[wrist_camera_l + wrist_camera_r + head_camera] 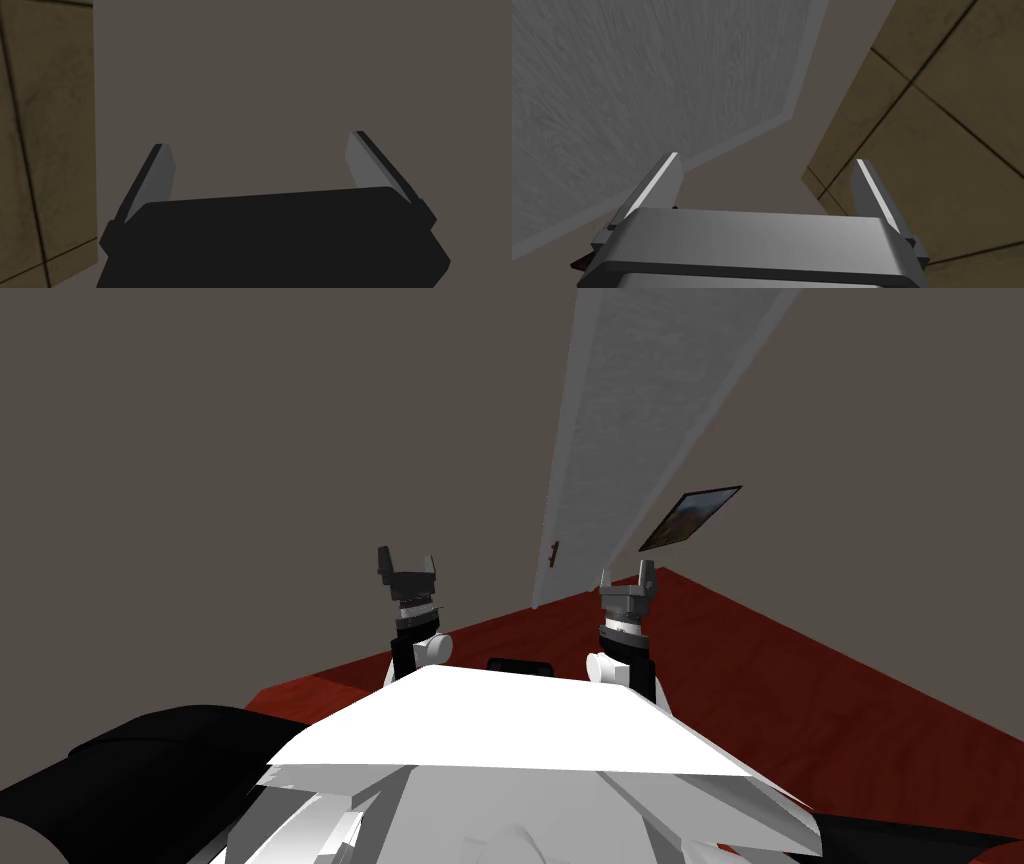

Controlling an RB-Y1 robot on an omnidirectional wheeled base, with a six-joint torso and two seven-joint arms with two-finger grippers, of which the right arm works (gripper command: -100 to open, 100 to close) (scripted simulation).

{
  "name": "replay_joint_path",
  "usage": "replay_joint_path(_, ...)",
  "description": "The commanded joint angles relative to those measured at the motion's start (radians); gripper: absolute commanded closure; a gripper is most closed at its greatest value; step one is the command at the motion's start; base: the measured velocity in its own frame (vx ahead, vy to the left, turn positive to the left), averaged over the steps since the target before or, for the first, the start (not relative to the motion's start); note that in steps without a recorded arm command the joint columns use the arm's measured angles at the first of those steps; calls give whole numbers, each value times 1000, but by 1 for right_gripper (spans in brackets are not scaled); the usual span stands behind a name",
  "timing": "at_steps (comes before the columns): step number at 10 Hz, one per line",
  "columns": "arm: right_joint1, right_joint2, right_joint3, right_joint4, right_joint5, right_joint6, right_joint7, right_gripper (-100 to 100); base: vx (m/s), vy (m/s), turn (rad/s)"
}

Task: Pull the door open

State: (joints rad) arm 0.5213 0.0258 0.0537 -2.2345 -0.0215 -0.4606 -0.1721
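Overall stage: approach, as I judge it; nothing has hold of the door yet.
Door: light grey panel (620, 418) set in the grey-brown wall (250, 438), ahead and a little to my right; it looks shut.
Handle: small dark lever (554, 554) at the door's left edge, beyond both grippers and apart from them.
Right gripper: (628, 576) fingers spread, nothing between them; raised facing the door panel, probably because it is the nearer arm to the handle.
Left gripper: (405, 566) released and empty, pointed at bare wall, likely parked clear of the door's swing.
Next need: the right fingers must close around the handle before any pull.
Risk: standing too near could block the opening door.
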Motion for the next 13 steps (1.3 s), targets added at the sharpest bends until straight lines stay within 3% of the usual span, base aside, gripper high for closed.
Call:
replay_joint_path(1, -4, -10, 0, 32, -14, -11, -34, -100, 51, -25, 198)
replay_joint_path(6, -14, -31, 0, 113, -48, -38, -121, -100, 72, -59, 145)
replay_joint_path(13, -36, -67, 1, 294, -125, -98, -310, -100, 79, -77, 182)
